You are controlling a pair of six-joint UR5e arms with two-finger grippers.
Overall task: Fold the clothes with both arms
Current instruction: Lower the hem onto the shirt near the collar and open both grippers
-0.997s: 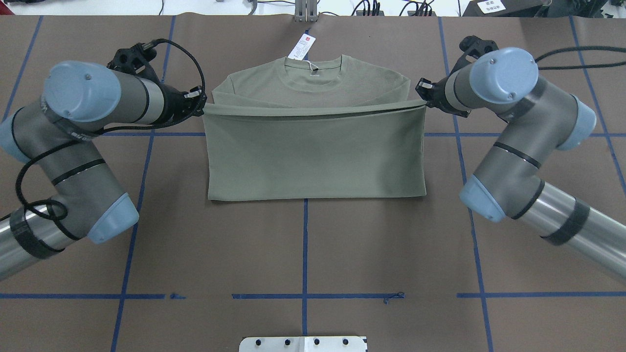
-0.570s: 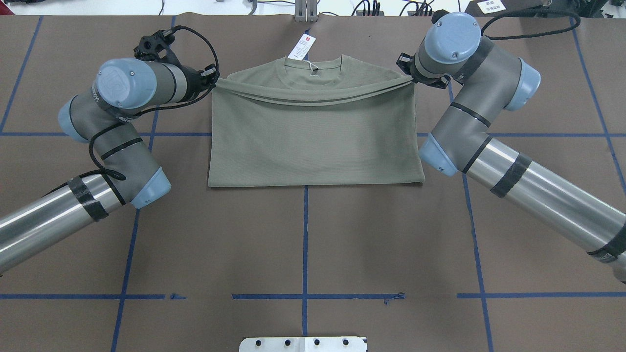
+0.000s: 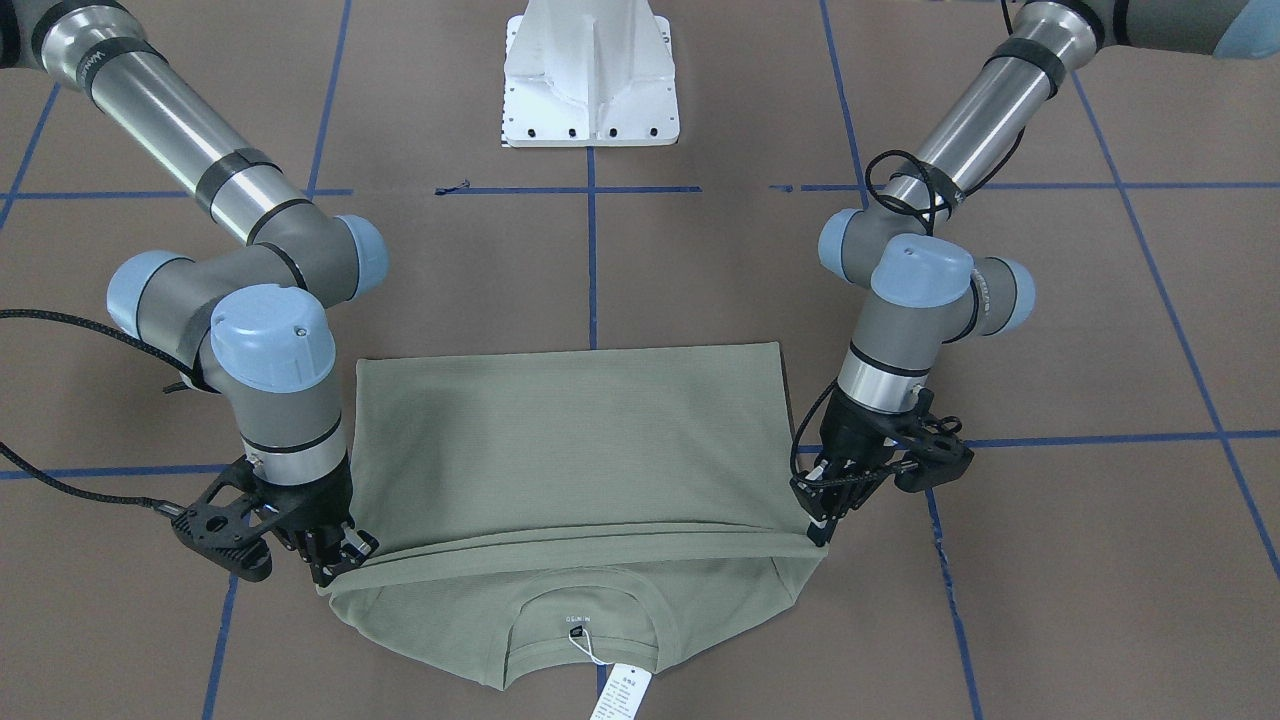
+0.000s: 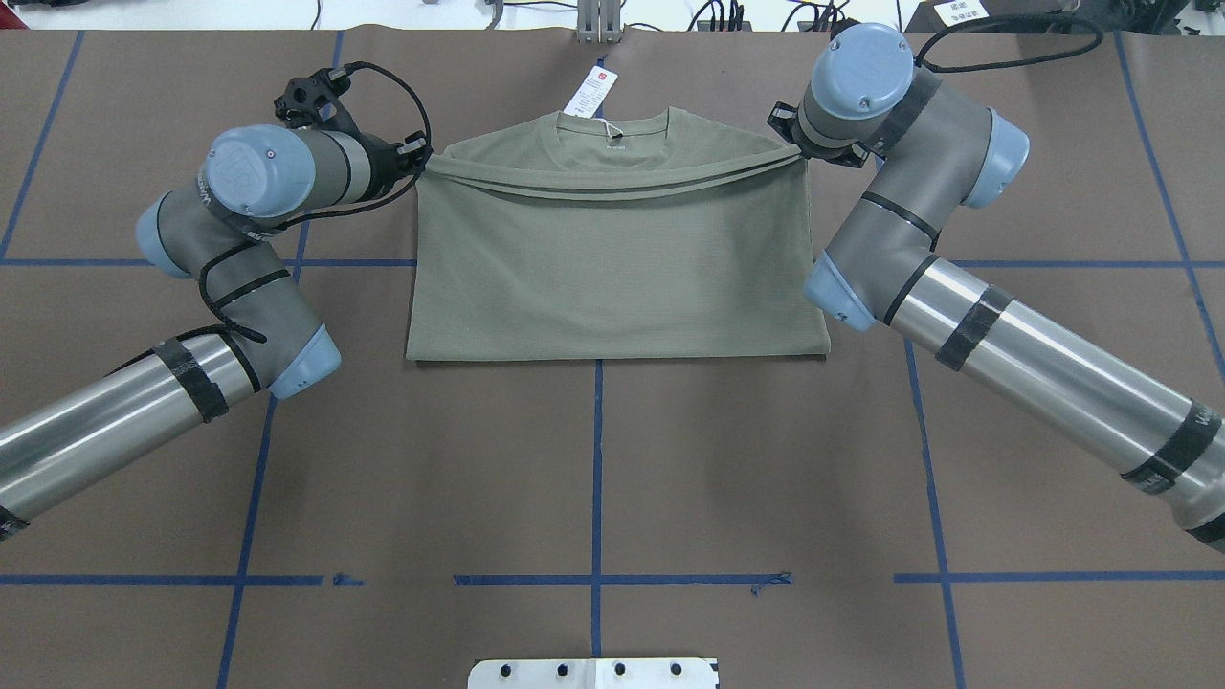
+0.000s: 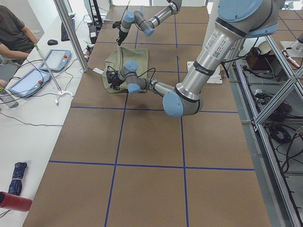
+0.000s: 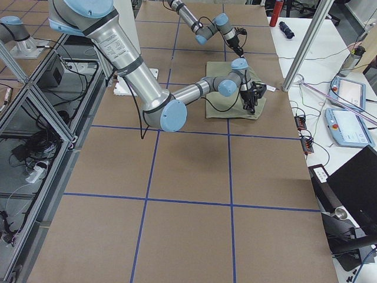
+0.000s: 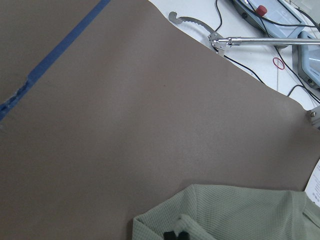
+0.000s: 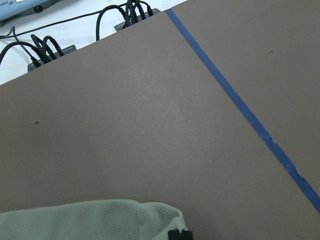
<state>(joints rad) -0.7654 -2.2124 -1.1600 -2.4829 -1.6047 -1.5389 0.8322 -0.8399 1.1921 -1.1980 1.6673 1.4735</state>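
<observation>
The sage-green shirt [image 4: 612,268] lies folded in half on the brown table, collar at the far side with a white hang tag [image 4: 591,93]. Its hem edge is drawn up over the chest, just below the collar. My left gripper [image 4: 421,165] is shut on the hem's left corner. My right gripper [image 4: 796,148] is shut on the right corner. In the front-facing view the shirt [image 3: 570,440] shows the left gripper [image 3: 820,525] and right gripper [image 3: 345,565] pinching the edge low over the shoulders. Both wrist views show fabric at the fingertips [image 7: 175,235] [image 8: 179,234].
The white pedestal base [image 3: 590,70] stands at the robot's side of the table. Blue tape lines [image 4: 597,459] cross the brown surface. Cables, tablets and a person sit on the white bench past the far edge [image 5: 28,71].
Both grippers carried the hem away from the robot, from mid-shirt up to the shoulders near the collar. The fold line at the near edge slid slightly farther from the robot.
</observation>
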